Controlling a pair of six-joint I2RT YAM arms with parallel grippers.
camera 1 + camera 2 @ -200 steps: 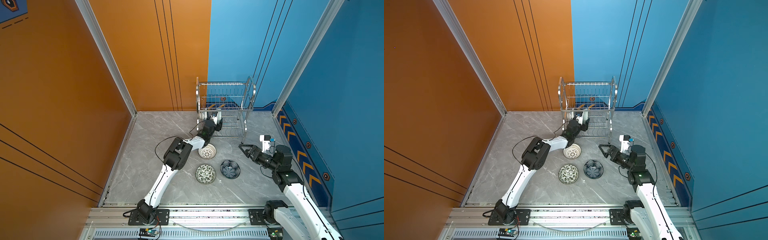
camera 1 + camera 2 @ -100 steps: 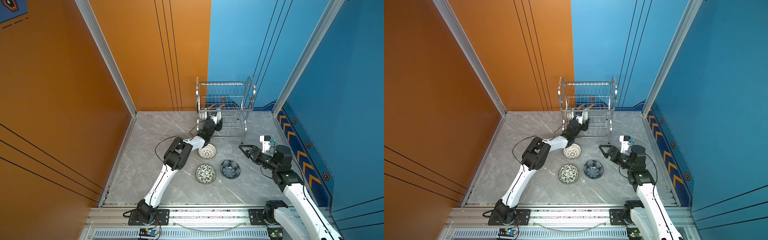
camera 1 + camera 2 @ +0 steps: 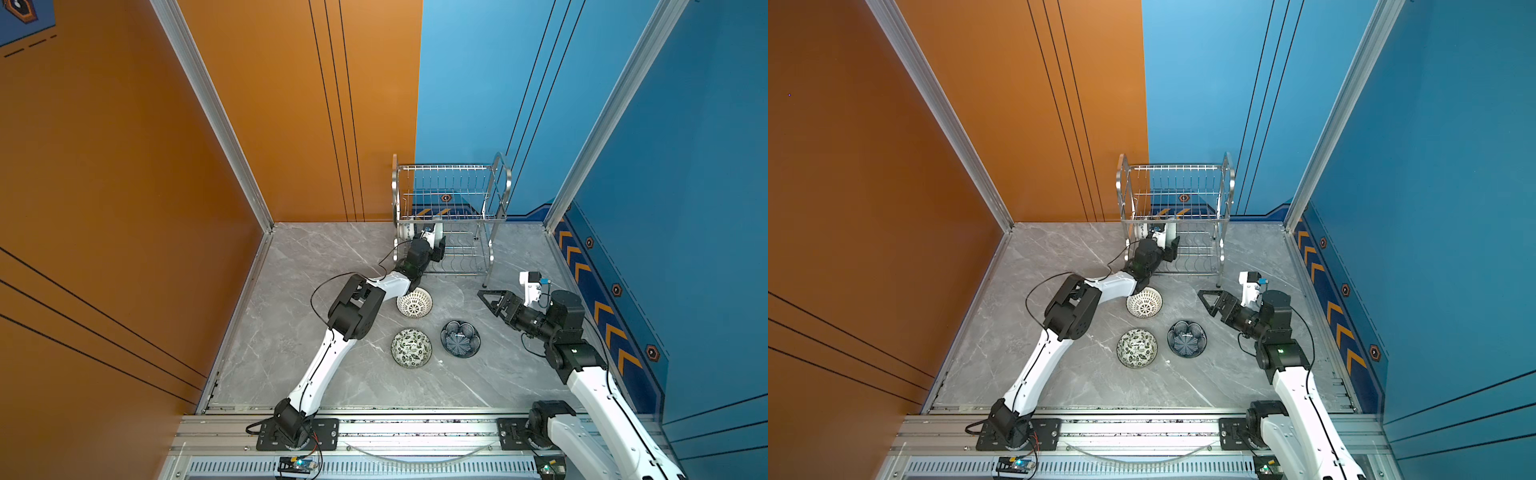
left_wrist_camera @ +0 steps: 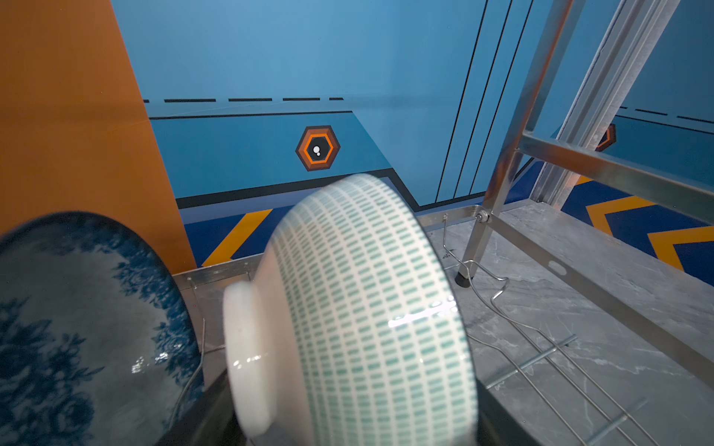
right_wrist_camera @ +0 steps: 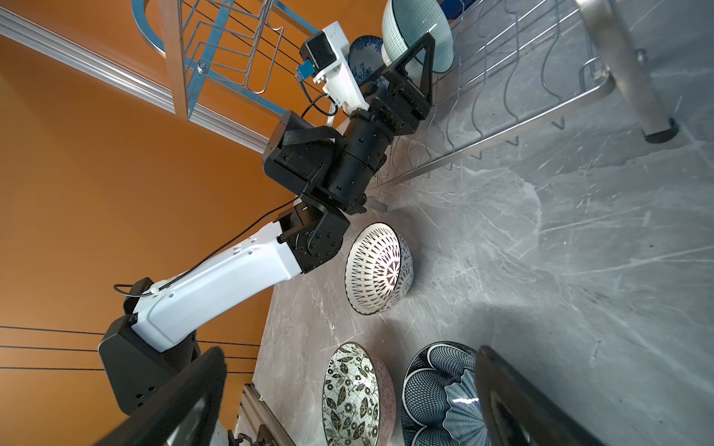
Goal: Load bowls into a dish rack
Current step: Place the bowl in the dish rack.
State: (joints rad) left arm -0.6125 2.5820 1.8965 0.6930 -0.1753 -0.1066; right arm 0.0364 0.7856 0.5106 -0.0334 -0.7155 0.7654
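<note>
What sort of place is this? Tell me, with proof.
Likely a robot test cell: left arm and right arm bolted to an aluminium rail, painted orange wall and blue wall, a dish rack.

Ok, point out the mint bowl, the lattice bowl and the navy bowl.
mint bowl (image 4: 367, 309): left wrist view, patterned outer wall.
lattice bowl (image 3: 414, 303): a top view, inside centre.
navy bowl (image 3: 460, 338): a top view, inside centre.
</note>
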